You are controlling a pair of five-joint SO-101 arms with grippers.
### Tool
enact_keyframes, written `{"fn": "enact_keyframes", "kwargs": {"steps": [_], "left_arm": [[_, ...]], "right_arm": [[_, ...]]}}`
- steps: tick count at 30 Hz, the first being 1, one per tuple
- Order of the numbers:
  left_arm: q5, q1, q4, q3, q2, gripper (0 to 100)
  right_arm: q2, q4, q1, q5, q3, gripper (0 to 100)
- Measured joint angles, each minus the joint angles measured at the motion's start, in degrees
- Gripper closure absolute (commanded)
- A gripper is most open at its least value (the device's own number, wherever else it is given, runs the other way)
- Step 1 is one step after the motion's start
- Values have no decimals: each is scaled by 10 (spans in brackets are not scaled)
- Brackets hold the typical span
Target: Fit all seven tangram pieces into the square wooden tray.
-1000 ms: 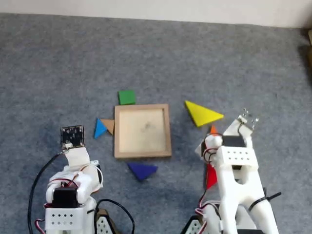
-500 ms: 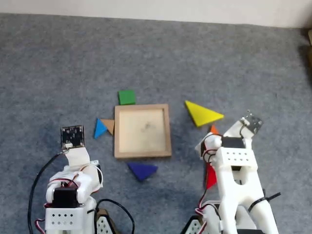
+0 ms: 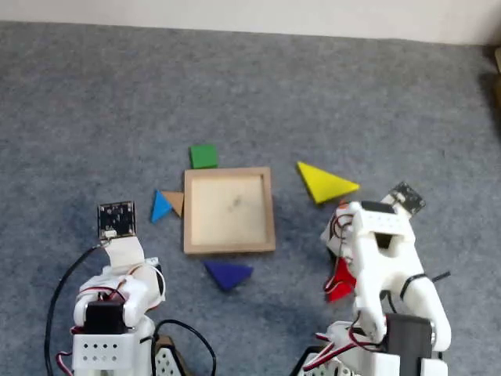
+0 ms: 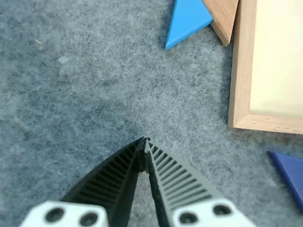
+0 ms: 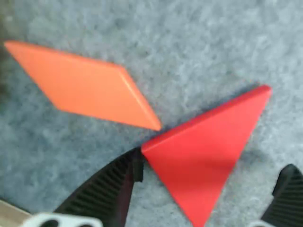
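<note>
Right wrist view: right claw (image 5: 213, 170) spread apart, red triangle (image 5: 208, 146) lying between its jaws.

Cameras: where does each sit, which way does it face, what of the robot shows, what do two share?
High view: overhead, looking down on tray, left arm, right arm.
Left wrist view: on left arm, facing carpet; shut left pincer shows.
Right wrist view: on right arm, facing down; open right pincer flanks red triangle.
Shared: tray, in high and left wrist views.
</note>
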Motion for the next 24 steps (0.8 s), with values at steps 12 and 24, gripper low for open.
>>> {"fn": "enact_keyframes", "kwargs": {"steps": [12,24], "left_arm": [[0,0,0,0,0,995],[0,0,0,0,0,995]], "right_arm": [[11,-3,1,0,-30,591],[11,-96,33,0,8,591]]}}
